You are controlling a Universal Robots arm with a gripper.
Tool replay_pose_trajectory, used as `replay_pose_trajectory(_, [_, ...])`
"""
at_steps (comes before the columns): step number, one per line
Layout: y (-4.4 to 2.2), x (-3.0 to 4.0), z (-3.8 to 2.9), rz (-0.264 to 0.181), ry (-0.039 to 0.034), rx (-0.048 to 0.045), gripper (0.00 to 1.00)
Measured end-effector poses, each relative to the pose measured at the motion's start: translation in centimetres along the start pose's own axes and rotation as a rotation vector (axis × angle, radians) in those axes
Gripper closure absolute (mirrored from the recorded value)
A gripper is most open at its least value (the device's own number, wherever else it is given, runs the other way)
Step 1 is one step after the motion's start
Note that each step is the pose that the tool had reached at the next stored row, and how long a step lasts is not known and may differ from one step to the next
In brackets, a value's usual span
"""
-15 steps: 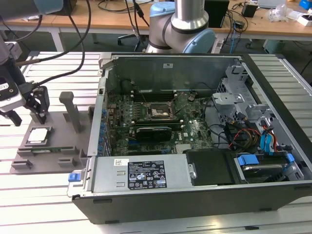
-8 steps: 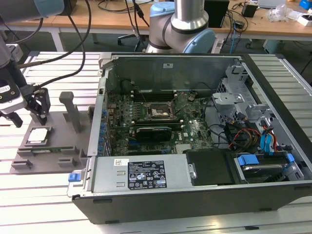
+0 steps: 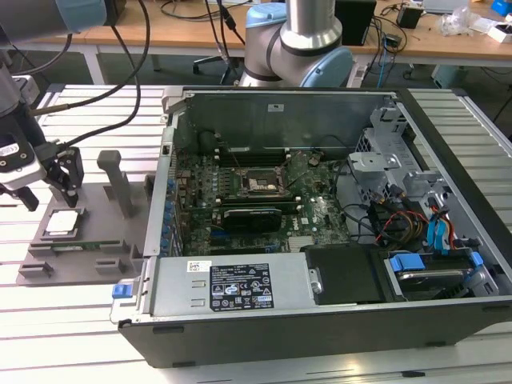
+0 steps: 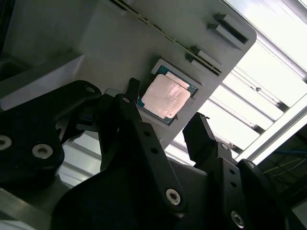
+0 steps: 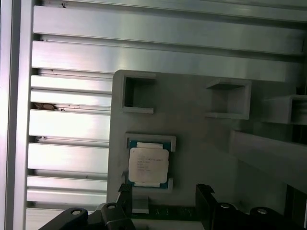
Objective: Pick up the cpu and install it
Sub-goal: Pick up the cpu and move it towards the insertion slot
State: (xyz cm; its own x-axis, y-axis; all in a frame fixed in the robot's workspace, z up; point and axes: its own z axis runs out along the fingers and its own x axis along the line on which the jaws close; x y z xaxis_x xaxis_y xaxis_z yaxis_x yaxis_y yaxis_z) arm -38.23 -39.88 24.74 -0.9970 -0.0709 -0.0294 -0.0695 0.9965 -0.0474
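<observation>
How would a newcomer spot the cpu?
To the exterior view's left of the open computer case lies a grey tray. The cpu is the flat silvery square lying in it, the only shiny piece among grey posts and pockets.

We see the cpu (image 5: 148, 164) lying flat, its pale metal top facing us, in a shallow framed pocket of a grey holder plate (image 5: 192, 124). The plate rests on a table (image 5: 67, 124) of ribbed aluminium slats. Two small square frames (image 5: 137, 95) stand on the plate apart from the cpu, and a tall post stands upright on the plate near them. The gripper (image 5: 164, 191) hangs near the cpu, its two dark fingers (image 5: 205, 194) spread apart with nothing between them. One fingertip sits just beside a corner of the pocket, the other further off. Neither touches the plate.
</observation>
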Motion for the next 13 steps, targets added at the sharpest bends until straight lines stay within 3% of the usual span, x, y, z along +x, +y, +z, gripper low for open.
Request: replay_pose_trajectory(13, [0.04, 0.02, 0.78, 0.0, 0.0, 0.0, 0.36])
